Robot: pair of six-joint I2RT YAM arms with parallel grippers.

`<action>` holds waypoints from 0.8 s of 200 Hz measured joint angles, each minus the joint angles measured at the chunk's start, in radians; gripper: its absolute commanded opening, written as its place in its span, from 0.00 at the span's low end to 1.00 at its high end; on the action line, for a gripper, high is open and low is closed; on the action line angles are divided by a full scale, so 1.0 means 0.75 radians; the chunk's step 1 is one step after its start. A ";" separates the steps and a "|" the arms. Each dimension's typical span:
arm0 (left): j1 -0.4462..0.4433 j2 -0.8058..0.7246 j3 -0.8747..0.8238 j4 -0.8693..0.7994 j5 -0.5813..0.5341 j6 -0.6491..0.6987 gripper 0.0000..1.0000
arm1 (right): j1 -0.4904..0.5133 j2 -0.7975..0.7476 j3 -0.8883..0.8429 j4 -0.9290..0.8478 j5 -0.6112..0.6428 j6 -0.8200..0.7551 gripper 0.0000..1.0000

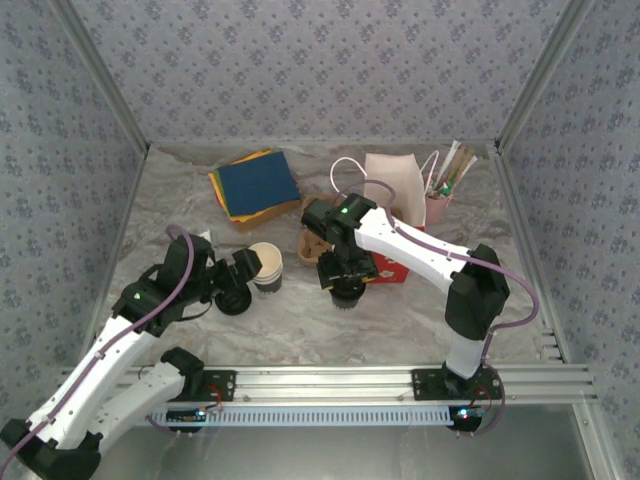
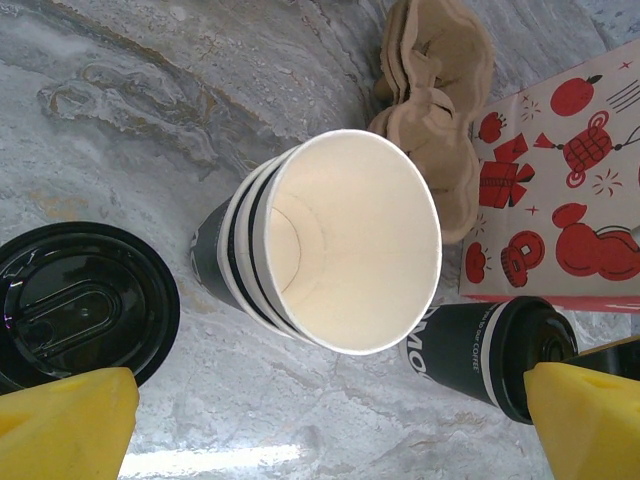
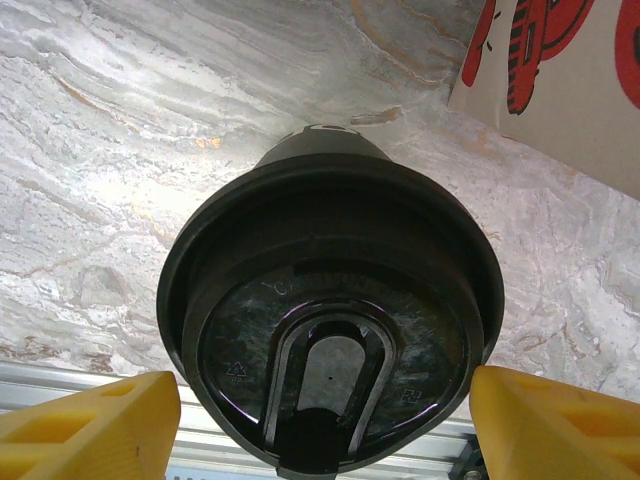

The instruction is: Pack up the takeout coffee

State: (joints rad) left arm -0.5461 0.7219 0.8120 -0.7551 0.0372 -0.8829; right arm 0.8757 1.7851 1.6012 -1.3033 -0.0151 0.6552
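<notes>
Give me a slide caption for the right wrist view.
Black-lidded takeout coffee cup seen from above, flanked by yellow fingers of the right claw, on a marbled table beside a red-printed box.

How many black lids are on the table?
2: one loose lid left of the stacked paper cups; one on the dark cup under the right hand. More may hide beneath the loose one.

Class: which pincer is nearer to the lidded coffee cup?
Right. The right pincer straddles the lidded coffee cup; the left pincer sits further left, by the lidless cup stack.

Glossy black plastic lid (image 3: 330, 330), matt paper cups (image 2: 345, 240), smooth tabletop (image 3: 100, 150)
</notes>
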 measured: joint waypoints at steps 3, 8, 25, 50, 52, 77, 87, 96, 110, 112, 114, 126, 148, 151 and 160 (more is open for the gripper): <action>0.000 0.000 0.000 0.000 0.000 0.001 1.00 | 0.000 0.000 0.000 0.000 0.000 0.000 0.78; 0.000 0.000 0.000 0.000 0.000 0.001 1.00 | 0.000 0.000 0.000 0.000 0.000 0.000 0.78; 0.000 0.000 0.001 0.000 0.000 0.001 1.00 | 0.000 0.000 0.000 0.000 0.000 0.000 0.78; 0.000 -0.001 0.000 0.000 0.000 0.004 1.00 | 0.000 0.001 0.000 0.000 0.000 0.000 0.78; 0.000 0.000 0.000 0.000 0.000 0.004 1.00 | 0.000 0.001 0.000 0.000 0.000 0.000 0.78; 0.000 -0.001 0.000 0.000 0.000 0.004 1.00 | 0.000 0.001 0.000 -0.002 0.000 0.000 0.78; 0.000 -0.001 0.000 0.000 0.000 0.004 1.00 | 0.000 0.001 0.000 -0.002 0.000 0.000 0.78; 0.000 -0.001 0.000 0.000 0.000 0.004 1.00 | 0.000 0.001 0.000 -0.003 0.001 0.000 0.78; 0.000 -0.001 0.000 0.000 0.000 0.004 1.00 | 0.000 0.001 0.000 -0.003 0.001 0.000 0.78; 0.000 -0.001 0.000 0.000 0.000 0.004 1.00 | 0.000 0.001 0.000 -0.004 0.001 0.000 0.78; 0.000 -0.001 0.000 0.000 0.000 0.004 1.00 | 0.000 0.001 0.000 -0.004 0.001 0.000 0.78; 0.000 -0.001 0.000 0.000 0.000 0.004 1.00 | 0.000 0.001 0.000 -0.009 0.002 0.000 0.79; 0.000 -0.001 0.000 0.000 0.000 0.004 1.00 | 0.000 0.001 0.000 -0.014 0.005 0.000 0.79; 0.000 -0.001 0.001 0.000 0.000 0.004 1.00 | 0.000 0.001 0.000 -0.014 0.005 0.000 0.79; 0.000 -0.001 0.000 0.000 0.000 0.004 1.00 | 0.000 0.001 0.000 -0.014 0.005 0.001 0.80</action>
State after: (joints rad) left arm -0.5461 0.7216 0.8120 -0.7551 0.0372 -0.8803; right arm 0.8757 1.7859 1.6012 -1.3136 -0.0113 0.6556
